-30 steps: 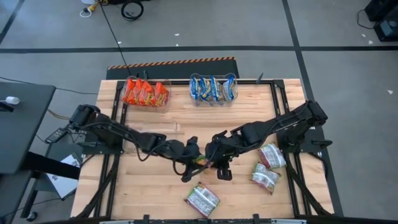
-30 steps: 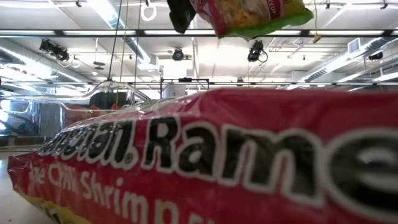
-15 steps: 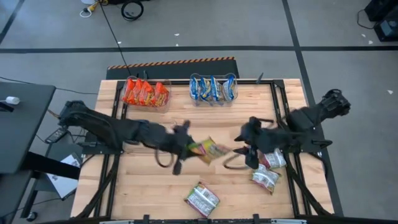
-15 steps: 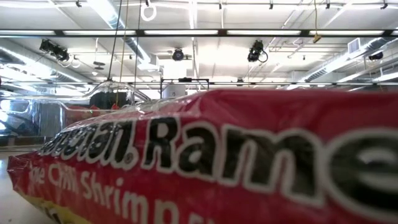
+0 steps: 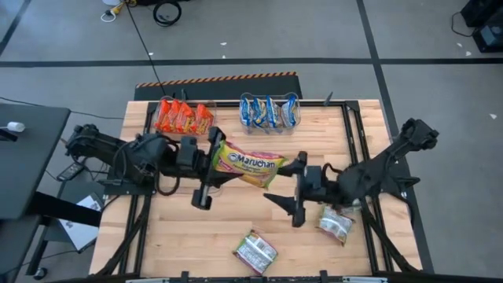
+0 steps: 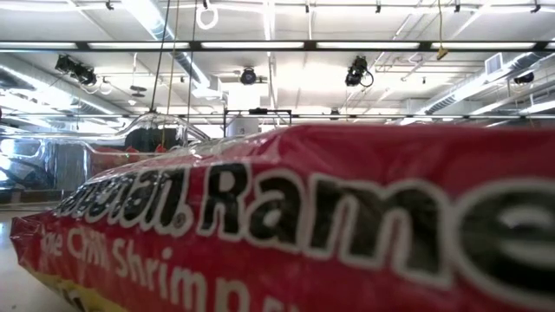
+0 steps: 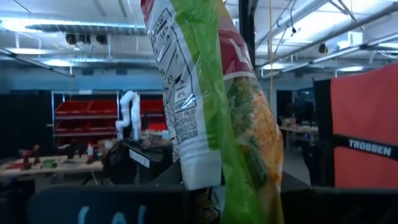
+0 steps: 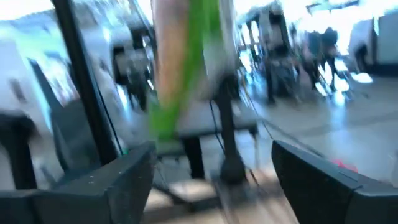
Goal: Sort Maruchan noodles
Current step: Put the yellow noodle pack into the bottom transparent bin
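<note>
1. A yellow-and-green Maruchan packet (image 5: 249, 163), gripped by both claws at mid-bench a second ago, is now carried by the left claw (image 5: 214, 161) alone over the middle of the bench (image 5: 236, 236), lifted clear of it
2. The left claw is seen pinching one edge of the packet, which shows edge-on in the left wrist view (image 7: 211, 93)
3. The right claw (image 5: 299, 189) has let go and is still close beside the packet, its fingers spread wide with nothing between them
4. The handover is judged complete; placing the packet remains
5. At the far edge, a clear bin (image 5: 185, 118) is filled with orange-red packets and a second clear bin (image 5: 269, 112) with blue ones
6. Green-and-white packets are left loose: one (image 5: 255, 251) near the front edge, another (image 5: 335, 224) just beside the right arm
</note>
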{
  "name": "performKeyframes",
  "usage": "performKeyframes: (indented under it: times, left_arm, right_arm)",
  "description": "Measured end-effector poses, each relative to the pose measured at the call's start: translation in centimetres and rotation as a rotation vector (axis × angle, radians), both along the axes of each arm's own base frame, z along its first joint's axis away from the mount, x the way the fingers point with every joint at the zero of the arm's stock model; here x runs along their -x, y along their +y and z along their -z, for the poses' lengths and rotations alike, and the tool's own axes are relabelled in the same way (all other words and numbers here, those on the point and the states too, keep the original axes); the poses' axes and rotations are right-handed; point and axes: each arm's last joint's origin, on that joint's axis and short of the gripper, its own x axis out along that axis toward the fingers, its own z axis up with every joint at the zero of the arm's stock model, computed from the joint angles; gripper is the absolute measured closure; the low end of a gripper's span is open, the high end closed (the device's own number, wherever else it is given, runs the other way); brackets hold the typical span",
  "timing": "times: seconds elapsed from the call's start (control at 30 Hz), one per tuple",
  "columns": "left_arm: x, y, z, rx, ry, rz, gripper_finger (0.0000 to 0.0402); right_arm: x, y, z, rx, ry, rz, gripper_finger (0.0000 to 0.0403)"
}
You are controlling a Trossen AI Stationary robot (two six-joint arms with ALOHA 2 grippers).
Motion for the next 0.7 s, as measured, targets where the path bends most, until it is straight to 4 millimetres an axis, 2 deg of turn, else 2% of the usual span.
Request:
performKeyframes:
  times: [0.17,0.4,0.53,0.7]
  left_arm:
    - [-0.3,-0.1,0.1,-0.001,-0.01,0.01,0.0345]
    - [-1.8,-0.6,1.2,0.002,0.005,-0.008,0.0345]
    - [-2.5,-0.8,1.9,0.002,0.028,-0.025,0.0345]
    - [-2.5,-0.8,1.8,0.0,0.021,-0.027,0.0345]
  right_arm:
    - [-0.9,-0.7,-1.4,-0.015,-0.156,-0.061,0.0064]
    - [-1.6,-1.6,-1.9,-0.002,-0.25,-0.146,0.0079]
    - [-1.9,-2.1,-1.8,-0.027,-0.238,-0.126,0.0108]
    - [-1.9,-2.1,-1.8,-0.036,-0.242,-0.124,0.0185]
